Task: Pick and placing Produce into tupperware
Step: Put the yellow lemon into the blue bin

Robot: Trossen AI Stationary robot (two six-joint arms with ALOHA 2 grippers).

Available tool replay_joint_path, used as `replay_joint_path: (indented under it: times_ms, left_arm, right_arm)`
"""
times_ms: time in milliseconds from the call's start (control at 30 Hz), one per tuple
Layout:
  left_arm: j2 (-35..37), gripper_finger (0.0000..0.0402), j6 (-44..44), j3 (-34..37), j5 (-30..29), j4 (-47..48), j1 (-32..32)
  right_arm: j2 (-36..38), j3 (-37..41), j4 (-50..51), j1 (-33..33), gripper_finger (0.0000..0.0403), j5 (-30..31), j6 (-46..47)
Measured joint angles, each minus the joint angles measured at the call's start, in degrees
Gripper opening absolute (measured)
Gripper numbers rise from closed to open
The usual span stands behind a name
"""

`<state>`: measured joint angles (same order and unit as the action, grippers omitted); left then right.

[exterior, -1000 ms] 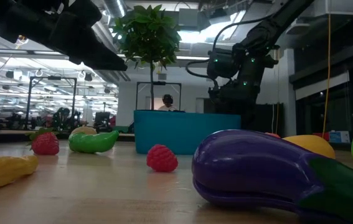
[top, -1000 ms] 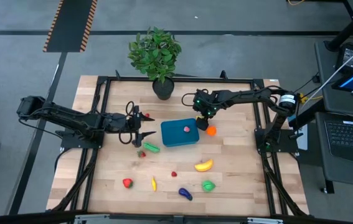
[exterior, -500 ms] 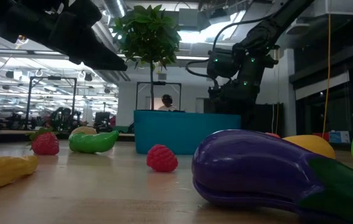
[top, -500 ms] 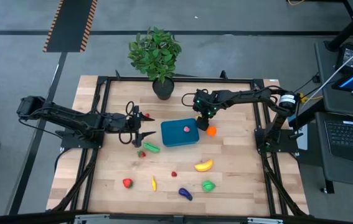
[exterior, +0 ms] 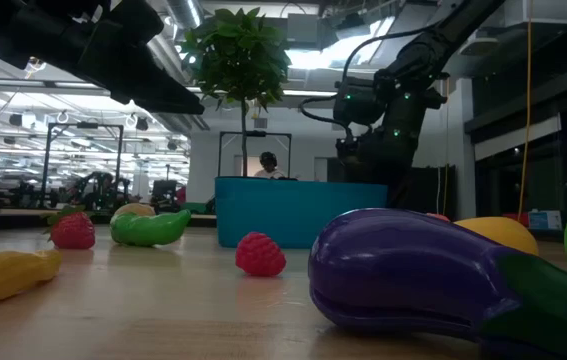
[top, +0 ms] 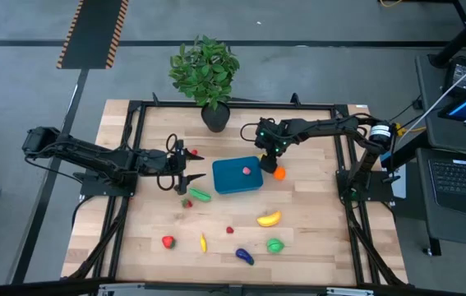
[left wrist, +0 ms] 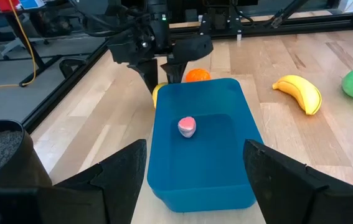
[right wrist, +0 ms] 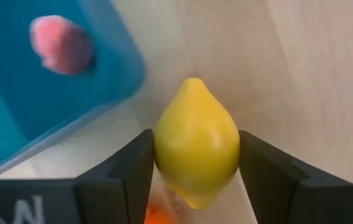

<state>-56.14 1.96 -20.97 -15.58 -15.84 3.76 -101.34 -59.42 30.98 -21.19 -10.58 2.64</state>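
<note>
The teal tupperware [top: 237,176] sits mid-table with one pink toy [top: 247,171] inside, also seen as the pink toy [left wrist: 187,126]. My right gripper [top: 267,156] is just off the container's right edge, shut on a yellow lemon [right wrist: 196,149]. An orange toy [top: 279,173] lies beside it. My left gripper [top: 185,169] waits open to the left of the container [left wrist: 201,155]. A green pod [top: 199,195], banana [top: 269,219], green toy [top: 274,245], eggplant [top: 244,256], yellow piece [top: 203,242] and red berries [top: 168,242] rest on the table. My right gripper pinches the lemon across its widest middle [right wrist: 164,155], one finger [right wrist: 129,171] on each flank. The fingers come from above, pointing down. The lemon rests on the wood, next to the tupperware's corner [right wrist: 123,74], with the orange toy [right wrist: 157,216] beside it.
A potted plant [top: 206,74] stands at the table's far edge behind the container. Black frame rails [top: 134,148] run along the table's left and right sides. Most loose produce lies toward the near edge; bare wood [top: 315,189] shows right of the orange toy.
</note>
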Motion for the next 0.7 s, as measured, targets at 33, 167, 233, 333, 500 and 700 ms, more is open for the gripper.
replay_joint_path:
  times_ms: [33, 167, 233, 333, 500, 700]
  left_arm:
    - [0.0, 0.0261, 0.0, 0.0, -0.01, 0.02, 0.01]
    - [0.0, 0.0261, 0.09, 0.0, -0.01, 0.03, 0.0]
    - [0.0, 0.0261, 0.09, 0.0, -0.01, 0.13, 0.01]
    - [0.0, 0.0261, 0.09, 0.0, -0.01, 0.27, -0.01]
    - [0.0, 0.0261, 0.11, 0.0, -0.01, 0.46, 0.01]
    - [0.0, 0.0261, 0.13, 0.0, 0.01, 0.44, 0.0]
  right_arm:
    - [0.51, 0.0, 0.32, -0.02, 0.0203, -0.73, 0.04]
    - [2.47, 0.0, 1.31, -0.01, 0.0203, -1.12, 0.27]
    - [3.65, 0.0, 1.28, -0.02, 0.0203, -1.12, 0.26]
    - [5.28, 0.0, 1.34, -0.02, 0.0203, -1.1, 0.26]
    - [7.44, -0.02, 1.5, -0.02, 0.0206, -1.1, -0.16]
    - [10.44, -0.02, 1.9, -0.02, 0.0205, -0.93, -1.66]
